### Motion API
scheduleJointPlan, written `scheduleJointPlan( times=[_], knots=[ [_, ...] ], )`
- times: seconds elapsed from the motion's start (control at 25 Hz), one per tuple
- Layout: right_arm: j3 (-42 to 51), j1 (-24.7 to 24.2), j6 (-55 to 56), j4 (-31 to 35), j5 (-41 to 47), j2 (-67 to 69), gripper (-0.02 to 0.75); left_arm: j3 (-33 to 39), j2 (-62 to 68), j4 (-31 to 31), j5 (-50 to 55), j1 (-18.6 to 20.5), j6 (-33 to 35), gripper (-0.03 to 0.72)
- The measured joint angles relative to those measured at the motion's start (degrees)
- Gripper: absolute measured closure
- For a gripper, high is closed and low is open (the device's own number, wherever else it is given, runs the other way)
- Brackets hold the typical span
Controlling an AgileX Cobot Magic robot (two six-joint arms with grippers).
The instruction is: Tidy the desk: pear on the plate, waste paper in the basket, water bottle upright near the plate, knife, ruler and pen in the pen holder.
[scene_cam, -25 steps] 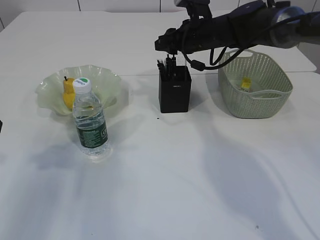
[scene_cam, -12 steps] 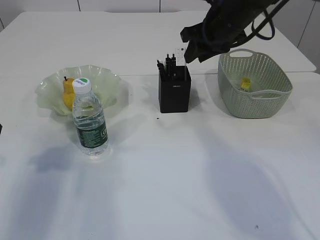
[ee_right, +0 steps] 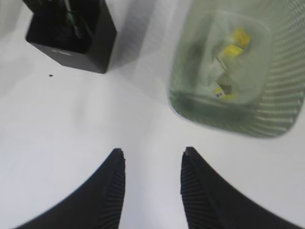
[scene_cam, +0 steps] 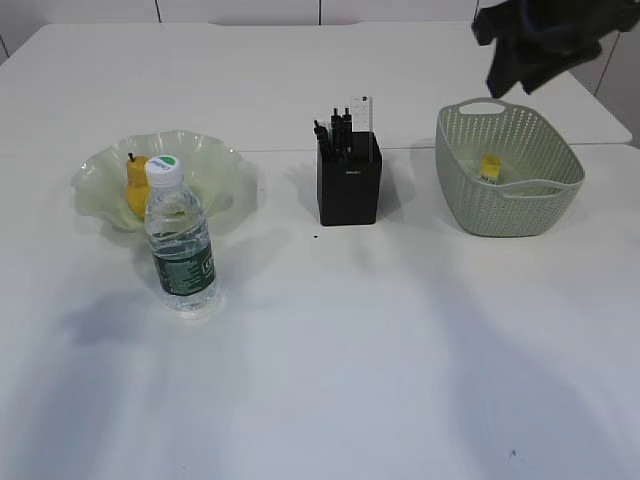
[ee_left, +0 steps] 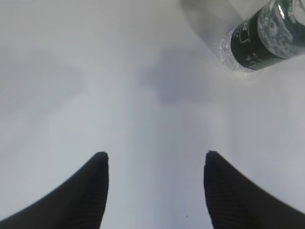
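On the left of the white bench [scene_cam: 330, 360] sits the plate [scene_cam: 215, 165], its ruffled rim facing up; the pear [scene_cam: 136, 190] stands inside it toward the left, long axis upright, stem pointing up; just in front of the plate, partly covering it from the exterior camera, the bottle [scene_cam: 181, 240] stands upright on its base, cap at the top, long axis vertical, green label around its lower half; my left claw [ee_left: 155, 164] hangs over bare bench with its two dark fingers apart and nothing between them, and the bottle's lower body shows at the top right of that wrist view, well clear of the fingers; in the middle of the bench stands the black holder [scene_cam: 348, 182], opening up, with dark pens [scene_cam: 338, 130] and the clear ruler [scene_cam: 362, 122] standing in it, their long axes near vertical, tips pointing up, the ruler on the right side; I cannot pick out the knife among them; to the right, apart from the holder, sits the basket [scene_cam: 520, 195], its long axis running back and to the left, with the yellow-and-white paper [scene_cam: 491, 167] lying on its floor; my right claw [ee_right: 152, 162] hovers above the bench in front of the gap between holder and basket, fingers parted and empty; in the exterior view only a dark blur of that arm [scene_cam: 540, 35] shows at the top right, above the basket.
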Motion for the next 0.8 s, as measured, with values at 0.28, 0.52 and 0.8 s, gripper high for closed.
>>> scheduleJointPlan(
  times=[0.28, 0.52, 0.8],
  knots=[
    [17.6, -3.1, -0.1, -0.7, -2.6, -8.2, 0.445, 0.0, -5.6, 4.4, 2.7, 0.0, -0.9, 0.241],
    [32.6, -3.1, -0.6, -0.7, -8.2, -17.0, 0.445, 0.0, -9.3, 6.3, 6.8, 0.0, -2.9, 0.241],
    [42.3, -3.1, -0.7, -0.7, -12.8, -28.1, 0.445, 0.0, -15.0, 6.5, 7.5, 0.0, -4.4, 0.241]
  ],
)
